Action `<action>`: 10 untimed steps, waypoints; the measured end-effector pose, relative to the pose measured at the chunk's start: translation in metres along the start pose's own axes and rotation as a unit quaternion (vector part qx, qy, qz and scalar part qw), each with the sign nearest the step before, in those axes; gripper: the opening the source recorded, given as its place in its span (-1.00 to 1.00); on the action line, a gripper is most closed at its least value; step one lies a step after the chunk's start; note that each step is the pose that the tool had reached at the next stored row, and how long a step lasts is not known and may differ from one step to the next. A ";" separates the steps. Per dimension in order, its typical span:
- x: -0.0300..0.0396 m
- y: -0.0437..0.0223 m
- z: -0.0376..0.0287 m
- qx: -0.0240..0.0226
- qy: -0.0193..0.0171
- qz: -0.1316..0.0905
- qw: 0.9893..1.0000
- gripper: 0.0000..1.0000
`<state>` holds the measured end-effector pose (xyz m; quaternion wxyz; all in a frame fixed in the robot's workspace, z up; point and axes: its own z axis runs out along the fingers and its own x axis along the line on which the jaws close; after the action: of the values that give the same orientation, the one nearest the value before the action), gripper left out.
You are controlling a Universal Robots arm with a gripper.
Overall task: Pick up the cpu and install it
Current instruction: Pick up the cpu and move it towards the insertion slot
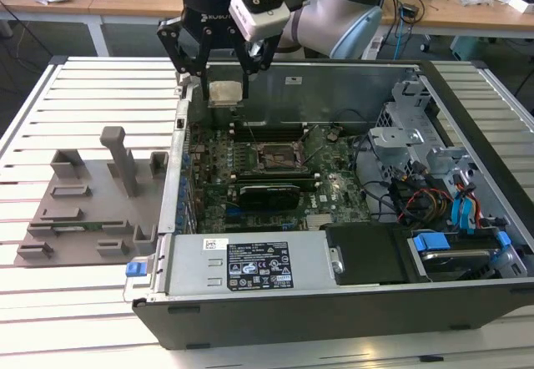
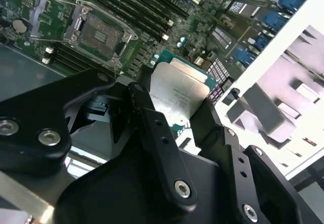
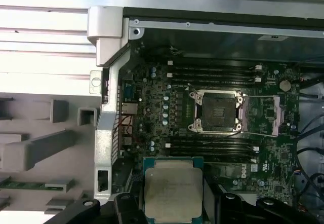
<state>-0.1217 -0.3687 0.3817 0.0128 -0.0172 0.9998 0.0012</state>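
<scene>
My gripper [image 1: 225,93] is shut on the cpu [image 1: 225,93], a small square chip with a silvery top. It hangs in the air above the back left corner of the open computer case. In both wrist views the cpu [image 2: 177,96] [image 3: 173,189] sits flat between the black fingers [image 2: 157,133]. The open cpu socket [image 1: 276,157] lies on the motherboard, lower and toward the exterior view's right of the chip. Its metal frame is swung open, and it also shows as the socket [image 3: 217,111] and the socket [image 2: 98,31] in both wrist views.
The open case [image 1: 334,302] holds a power supply [image 1: 250,267], memory slots [image 1: 259,128], a drive cage [image 1: 400,148] and cables. A grey holder plate [image 1: 92,202] with upright posts lies on the slatted table [image 1: 83,85] at the exterior view's left. Desks stand behind.
</scene>
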 end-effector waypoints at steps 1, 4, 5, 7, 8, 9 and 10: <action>-0.0019 0.0002 0.0006 0.001 0.000 0.000 1.000 0.10; -0.0083 0.0009 0.0027 0.002 0.000 0.000 1.000 0.10; -0.0101 0.0010 0.0033 0.003 0.000 0.000 1.000 0.10; -0.0150 0.0015 0.0049 0.004 0.000 0.000 1.000 0.10; -0.0170 0.0016 0.0054 0.004 0.000 0.000 1.000 0.10; -0.0202 0.0019 0.0064 0.005 0.000 0.000 1.000 0.10; -0.0222 0.0020 0.0071 0.006 0.000 0.000 1.000 0.10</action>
<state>-0.0994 -0.3659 0.3752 0.0127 -0.0172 0.9998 -0.0045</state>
